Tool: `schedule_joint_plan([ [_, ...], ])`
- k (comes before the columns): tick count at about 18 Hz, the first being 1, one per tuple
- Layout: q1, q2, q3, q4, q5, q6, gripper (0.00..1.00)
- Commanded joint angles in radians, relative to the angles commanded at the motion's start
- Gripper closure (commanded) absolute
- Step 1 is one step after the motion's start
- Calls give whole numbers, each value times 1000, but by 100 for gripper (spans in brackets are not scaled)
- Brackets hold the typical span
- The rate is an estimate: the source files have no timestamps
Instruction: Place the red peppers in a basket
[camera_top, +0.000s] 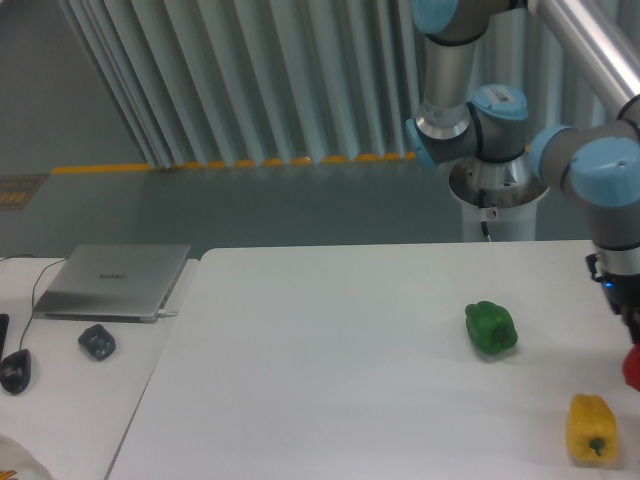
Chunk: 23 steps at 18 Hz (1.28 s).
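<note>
Only a sliver of the red pepper shows at the right edge of the frame, hanging well above the white table. My gripper is right above it, mostly cut off by the frame edge, and shut on the pepper. The blue-capped wrist rises above it. No basket is in view.
A green pepper sits on the table to the left of the gripper. A yellow pepper lies near the front right corner, below the held pepper. A laptop and two mice rest on the left desk.
</note>
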Motion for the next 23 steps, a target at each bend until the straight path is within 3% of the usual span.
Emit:
schedule_joint_plan([
  [3,8,-31,2,88,9,-18,44],
  [9,84,-55,41,115,5,0,44],
  [11,115,-61,47,124,8,93,44],
  [14,156,-84,66,193,11,266,44],
  [17,166,-84,63,197,32,350,44],
  [20,167,-87,61,201,129,425,43],
  [21,166,-89,60,201,159,422,41],
  [23,164,-97,60,201,175,410,24],
])
